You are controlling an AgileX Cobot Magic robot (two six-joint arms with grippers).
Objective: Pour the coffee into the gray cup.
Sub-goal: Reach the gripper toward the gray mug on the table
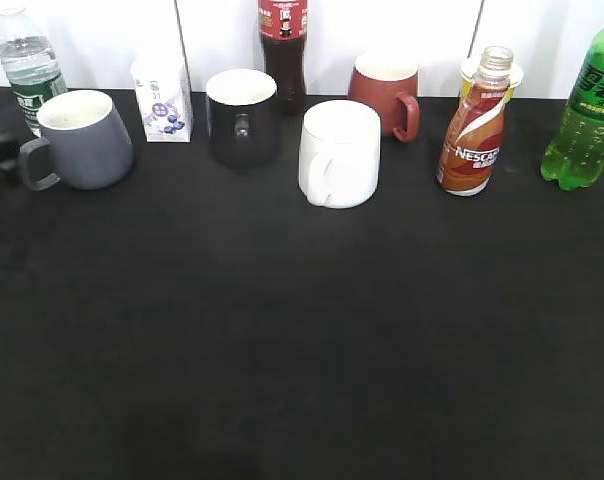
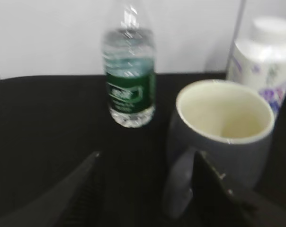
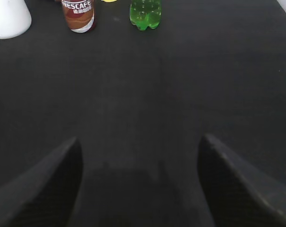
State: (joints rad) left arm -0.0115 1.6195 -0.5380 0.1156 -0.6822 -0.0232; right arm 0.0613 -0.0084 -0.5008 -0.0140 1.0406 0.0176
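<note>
**Both grippers spread wide, gray cup at the left fingers, coffee far ahead of the right**

The left gripper (image 2: 145, 189) sits low over the black table (image 1: 302, 330) with its two dark fingers (image 2: 81, 189) parted and holding nothing. Right at their tips stands the gray cup (image 2: 223, 137), its loop handle turned toward the gripper and falling in the gap between the fingers, close against the right-hand one; whether finger and handle touch cannot be told. The cup is upright, its cream inside bare of liquid as far as the wrist view shows. Just beyond the cup and to its left stands a clear water bottle (image 2: 129, 80) with a green label. Beyond the cup on its right is a white carton (image 2: 261, 66) with purple print and a white cap, standing close behind the rim.

The right gripper (image 3: 139, 184) is likewise released, fingers wide apart over bare tabletop. Well ahead of it and to the left stands the coffee (image 3: 78, 15), the Nescafe bottle upright on the table. Just to its right is the green soda bottle (image 3: 145, 13), and further left the base of a white mug (image 3: 8, 19).

In the exterior view the coffee (image 1: 474, 130) has no cap, and it stands far across the row from the gray cup (image 1: 80, 138).
</note>
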